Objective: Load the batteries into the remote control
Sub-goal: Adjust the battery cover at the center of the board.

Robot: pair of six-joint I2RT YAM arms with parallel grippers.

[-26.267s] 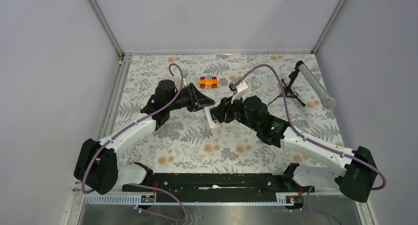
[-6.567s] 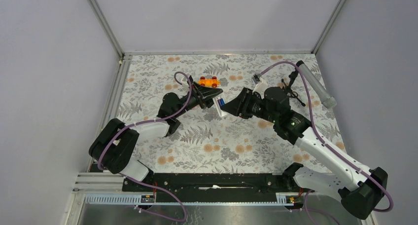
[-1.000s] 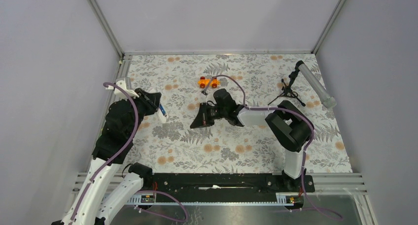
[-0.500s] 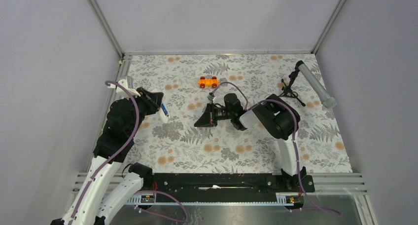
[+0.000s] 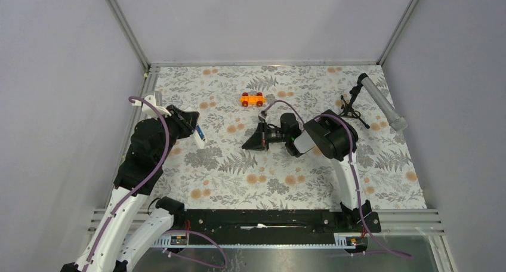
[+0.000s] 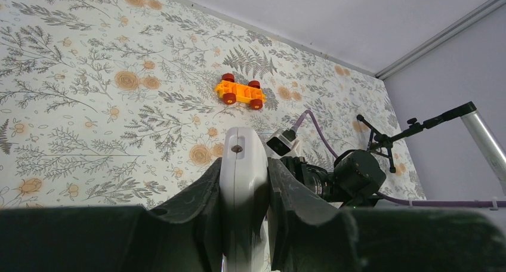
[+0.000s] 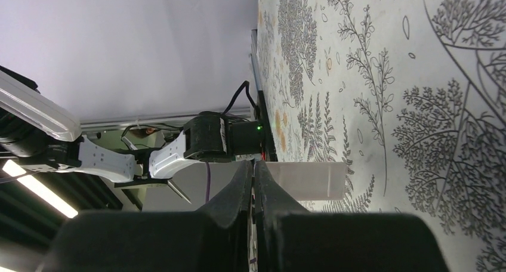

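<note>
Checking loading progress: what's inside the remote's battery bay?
One blue battery seems to sit in the remote control held by the left gripper; a second cannot be made out.

The left gripper (image 5: 192,124) stands raised over the left side of the floral table (image 5: 298,185), clamped on one end of the white remote control (image 5: 201,141), which juts out down and to the right. The right gripper (image 5: 245,146) lies near the middle, fingers pressed together and pointing left. The orange toy car (image 5: 252,99) sits beyond it, and the grey tube on its tripod (image 5: 382,103) stands at the far right.
</note>
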